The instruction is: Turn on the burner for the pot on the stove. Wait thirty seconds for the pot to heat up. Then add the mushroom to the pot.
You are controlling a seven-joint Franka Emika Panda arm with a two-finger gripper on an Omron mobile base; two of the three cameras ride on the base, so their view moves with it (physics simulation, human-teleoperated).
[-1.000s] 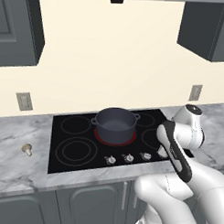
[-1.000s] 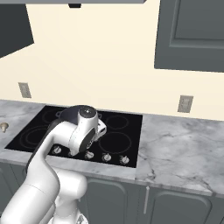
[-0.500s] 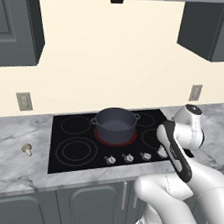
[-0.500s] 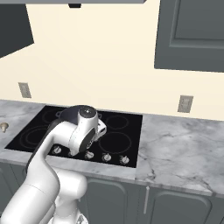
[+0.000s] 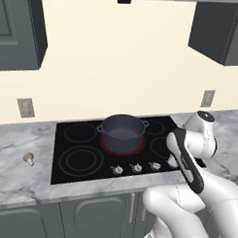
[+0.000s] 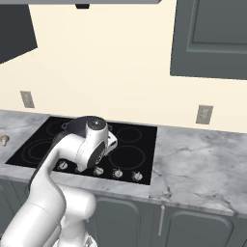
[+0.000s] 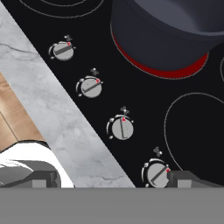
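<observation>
Base views: behind arm, left/right, facing forward-down, both covering stove (image 5: pixel 81 153) | Hand view: close above knobs (image 7: pixel 121 128), pot (image 7: pixel 175 30) edge

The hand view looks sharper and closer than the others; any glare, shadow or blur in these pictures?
Hand view: crisp, no blur; red glow of the burner under the pot, no glare on the stove. Left base view: flat, even light, no cast shadow beside the mushroom. Right base view: equally flat.

Pot (image 7: pixel 175 30): on red-glowing burner (image 7: pixel 157 70).
Knobs (image 7: pixel 121 128): five along stove (image 7: pixel 87 48) front edge.
Countertop (image 7: pixel 48 105): grey marble.
</observation>
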